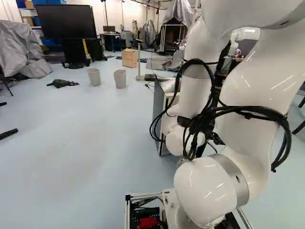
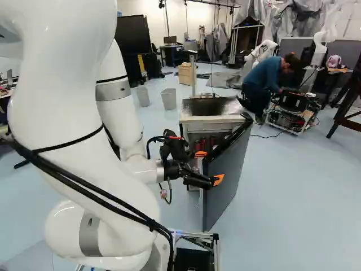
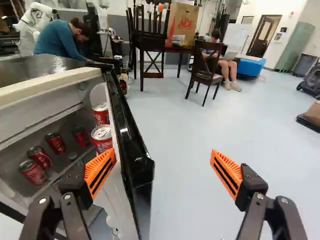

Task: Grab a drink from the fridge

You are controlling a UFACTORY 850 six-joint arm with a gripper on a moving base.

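My end effector (image 2: 209,166): spread wide, holding nothing | red soda cans (image 3: 102,136): in the fridge (image 3: 50,88) and its door (image 3: 131,145), nearest can's base hidden behind my pad (image 3: 101,170) | door edge: between my fingers (image 3: 252,187), floor (image 3: 200,125) beyond

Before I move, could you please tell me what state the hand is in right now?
Hand: open, holding nothing; its fingers stand wide apart, with the open fridge door's edge between them.

Bright rm; streaky glare on arm (image 1: 205,191); fridge (image 2: 208,107) top shiny (int. dimmer)
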